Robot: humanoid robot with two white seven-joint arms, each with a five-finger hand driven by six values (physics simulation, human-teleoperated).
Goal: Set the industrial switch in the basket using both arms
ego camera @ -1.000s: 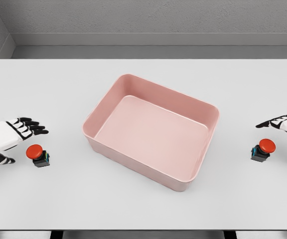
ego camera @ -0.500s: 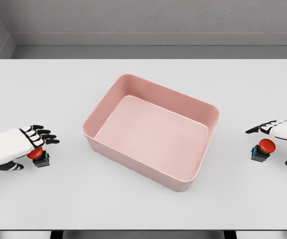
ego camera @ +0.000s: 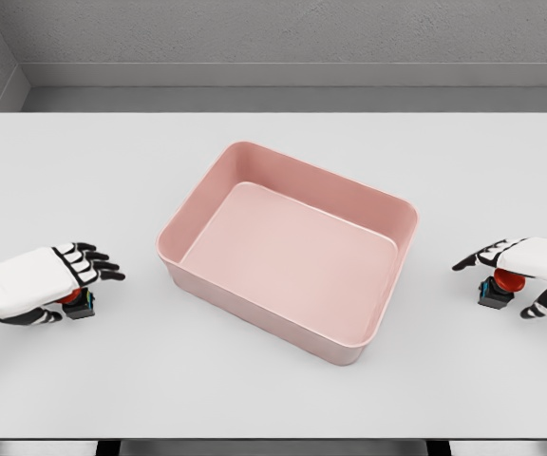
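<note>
A pink basket [ego camera: 288, 252] sits at the centre of the white table [ego camera: 273, 142], turned at an angle, with nothing inside it.

Two switches are on the table, one on each side of the basket and well apart from it. The left switch [ego camera: 79, 303] stands near the left edge; only part of its red button and dark base shows beneath the hand. The right switch [ego camera: 498, 287] stands near the right edge, its red button and dark base partly covered in the same way.

The left hand [ego camera: 60, 275] lies over the left switch, palm down, fingers [ego camera: 98, 264] extended toward the basket and the thumb below the switch. The fingers are spread and not wrapped around the switch.

The right hand [ego camera: 520, 266] lies over the right switch, fingers extended toward the basket, thumb curved down on the near side. Its fingers are likewise spread, with no grasp visible
</note>
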